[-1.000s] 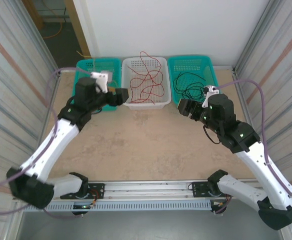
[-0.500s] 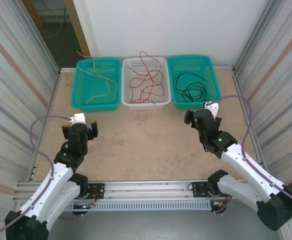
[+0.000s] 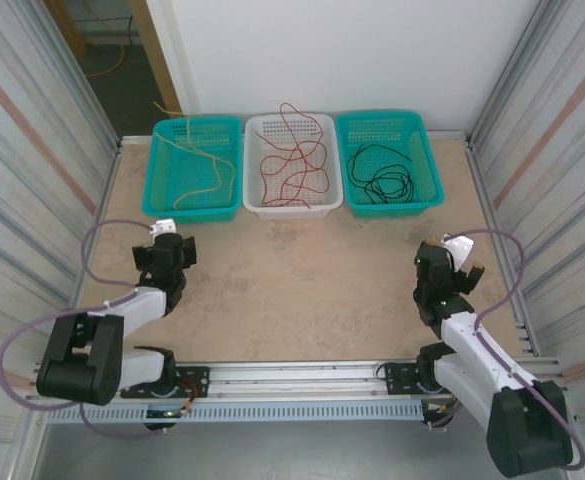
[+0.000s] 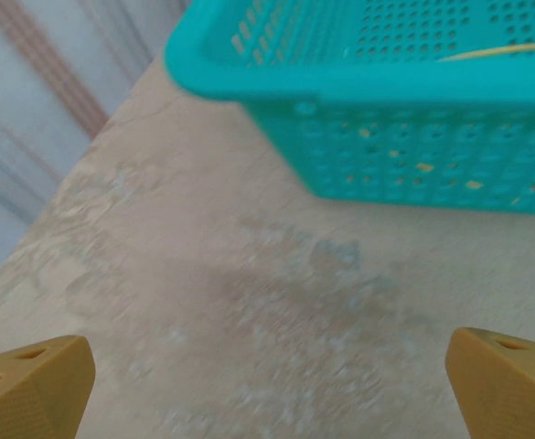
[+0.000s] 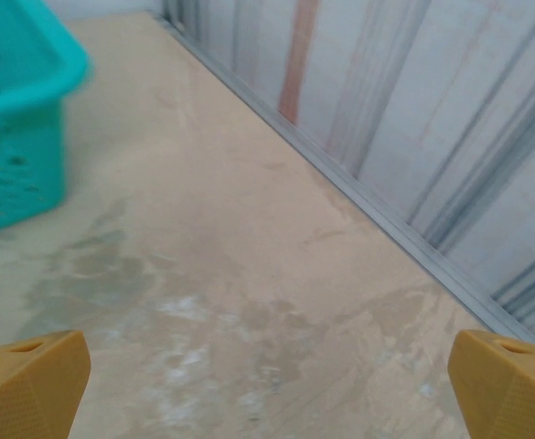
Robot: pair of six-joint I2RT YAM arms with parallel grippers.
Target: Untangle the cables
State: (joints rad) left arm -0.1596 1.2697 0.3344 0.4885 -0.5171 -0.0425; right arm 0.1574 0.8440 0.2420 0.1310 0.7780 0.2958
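Note:
The cables lie sorted in three baskets at the back. A yellow cable (image 3: pixel 204 180) rests in the left teal basket (image 3: pixel 160 178), a red cable (image 3: pixel 292 165) in the white basket (image 3: pixel 256 205), a black cable (image 3: pixel 382 175) in the right teal basket (image 3: pixel 428 172). My left gripper (image 3: pixel 167 252) is folded back near the table's front left, open and empty. My right gripper (image 3: pixel 442 262) is folded back at the front right, also open and empty. In the left wrist view the yellow fingertips (image 4: pixel 29 389) stand wide apart over bare table, with the teal basket (image 4: pixel 386 110) ahead.
Corrugated metal walls (image 3: pixel 32 180) close in the left and right sides. A metal rail (image 3: pixel 292 385) runs along the near edge. In the right wrist view the side wall (image 5: pixel 413 119) runs close by, and a basket corner (image 5: pixel 20 137) sits at the left.
Both arms have pulled back from the baskets to folded poses near the front edge. Both grippers opened wider at the start of this motion.

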